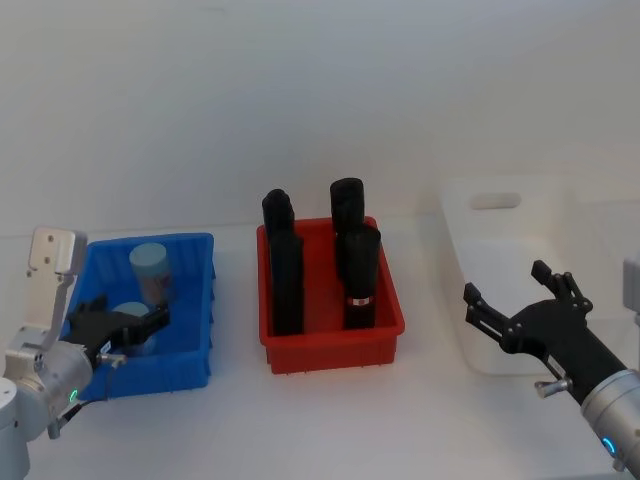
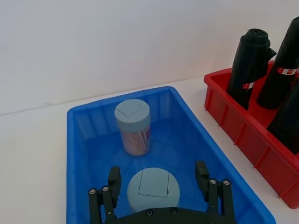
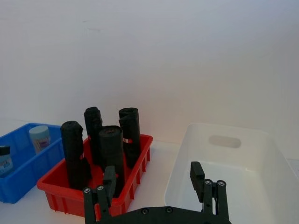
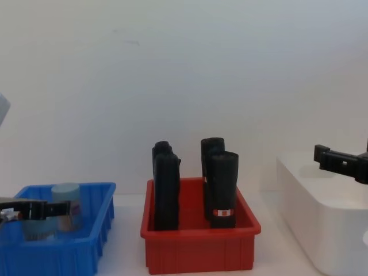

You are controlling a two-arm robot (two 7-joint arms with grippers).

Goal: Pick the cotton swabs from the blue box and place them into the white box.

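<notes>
**Left arm at the blue box [image 1: 205, 292].** Two cotton swab jars stand upright inside it. The far jar [image 2: 133, 127] is by the back wall and the near jar [image 2: 153, 190] is towards the front, the two clearly apart. The left gripper [image 1: 130, 318] sits low in the box with its jaws spread, one finger on each side of the near jar's pale blue lid. The left wrist view shows a gap on both sides, so nothing is pinched. How far the fingertips reach below the lid is hard to judge from here.

**Right arm.** The right gripper [image 1: 505, 282] hangs with its jaws spread wide over the near rim of the white box [image 1: 455, 225], holding nothing. Between the two boxes sits a red bin [image 1: 330, 345] of tall black rolls [image 1: 285, 275], which are no part of the job.

**Handling, as judged.** Each jar looks light and stiff, with a thin clear plastic wall under a snap lid. It is likely smooth enough to slip in a loose grip, and a hard squeeze might crack it or pop the lid. The sound hold is across the round body just under the lid, with fingers on opposite sides and moderate pressure. The jar should stay upright in the carry, and the tall rolls between the boxes call for a high lift.
</notes>
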